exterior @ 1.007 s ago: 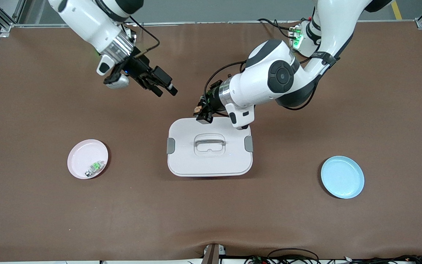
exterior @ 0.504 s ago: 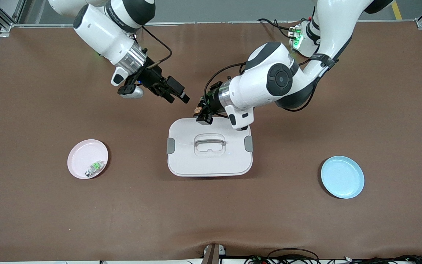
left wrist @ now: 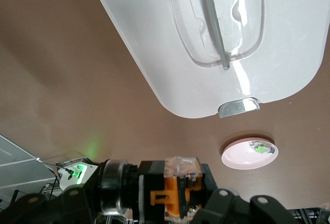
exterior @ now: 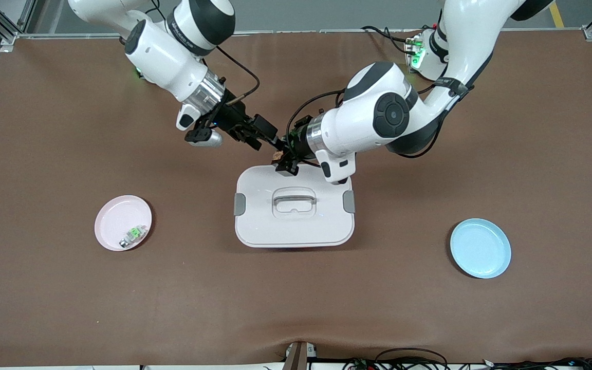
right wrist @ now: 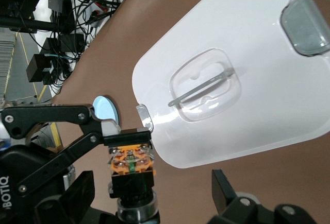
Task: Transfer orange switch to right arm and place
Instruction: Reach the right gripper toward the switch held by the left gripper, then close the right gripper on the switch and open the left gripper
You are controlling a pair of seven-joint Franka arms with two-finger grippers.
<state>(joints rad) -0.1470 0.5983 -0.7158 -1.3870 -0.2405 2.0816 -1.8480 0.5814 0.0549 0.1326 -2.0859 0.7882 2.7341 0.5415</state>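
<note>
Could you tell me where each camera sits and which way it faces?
Front view: high across the table, facing both arms; left claw holds the tiny black-and-orange switch.
Left wrist view: looks past its claw at the white lidded plastic box.
Right wrist view: its open claw approaches the switch.
All share the box.

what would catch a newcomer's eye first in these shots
The two grippers meeting over the table just above the white lidded box: the left gripper is shut on the orange switch, and the open right gripper is closing in on it. The pink dish toward the right arm's end holds a small green-centred part.
</note>
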